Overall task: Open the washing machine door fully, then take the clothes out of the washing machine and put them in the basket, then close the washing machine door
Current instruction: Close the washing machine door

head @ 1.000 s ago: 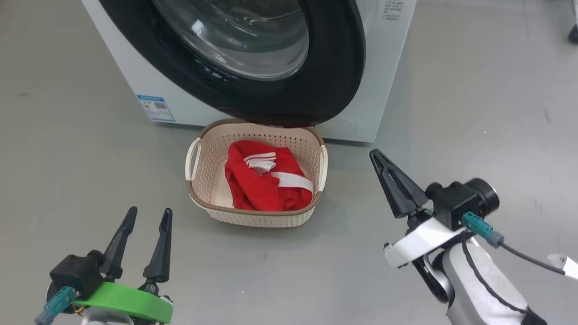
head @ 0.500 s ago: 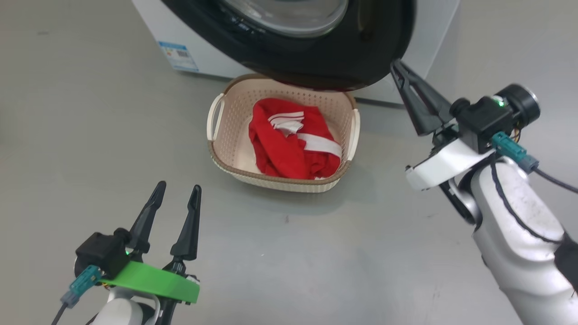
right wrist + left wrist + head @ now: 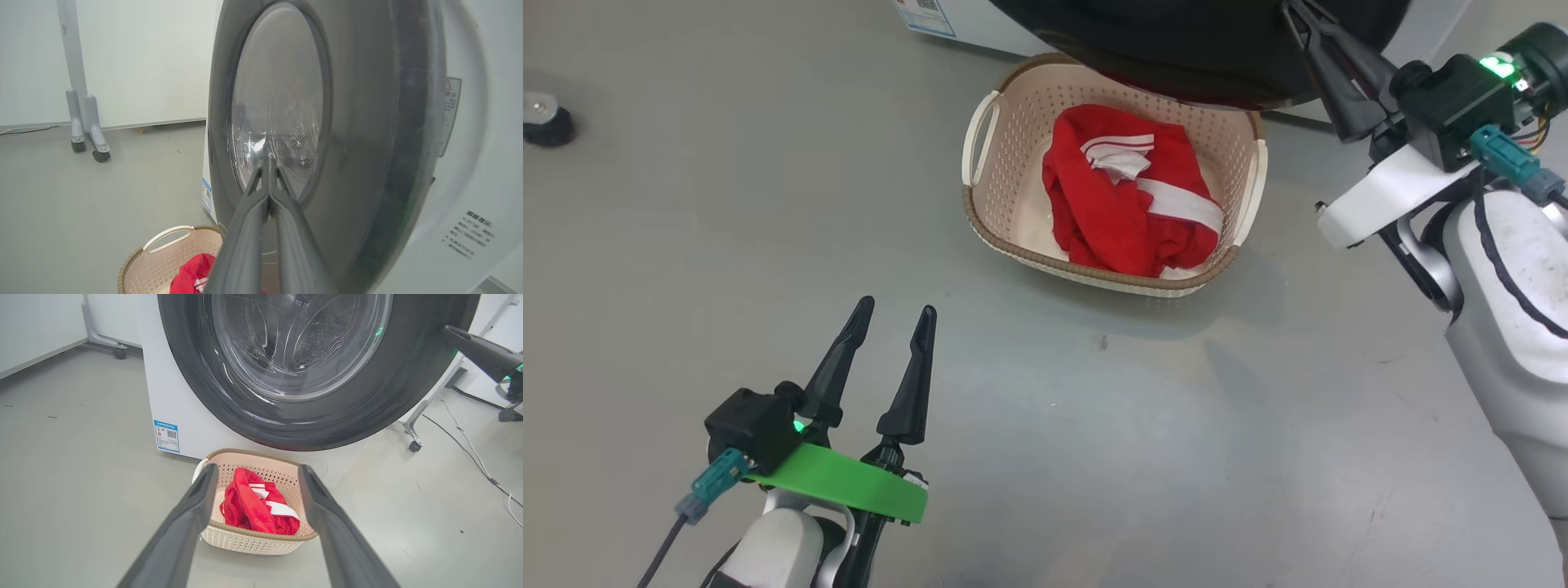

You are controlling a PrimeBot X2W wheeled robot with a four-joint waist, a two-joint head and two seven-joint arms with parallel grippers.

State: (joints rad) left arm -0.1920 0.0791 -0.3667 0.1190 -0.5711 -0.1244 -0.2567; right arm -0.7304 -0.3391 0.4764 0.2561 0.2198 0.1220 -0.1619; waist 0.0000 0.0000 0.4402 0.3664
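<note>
The cream basket (image 3: 984,204) sits on the floor with the red, white-striped clothes (image 3: 1123,200) in it. The black washing machine door (image 3: 1201,57) overhangs the basket's far rim. My right gripper (image 3: 1298,12) is shut and empty, raised at the door's right edge; its fingertips (image 3: 267,163) lie against the door (image 3: 367,122) near the glass. My left gripper (image 3: 896,309) hangs open and empty, low and well short of the basket. Between its fingers (image 3: 204,490) I see the basket (image 3: 253,541), the clothes (image 3: 249,506), the door (image 3: 204,384) and the white washing machine (image 3: 159,375).
A small black caster (image 3: 543,122) stands at the far left on bare grey floor. A wheeled frame leg (image 3: 412,445) and a cable (image 3: 470,449) lie right of the machine. Grey wheeled legs (image 3: 86,130) stand by the wall to its left.
The head camera has swung, shifting the whole picture. Against the basket, my right gripper has gone forward to the door's right edge, still shut. The left gripper stays open.
</note>
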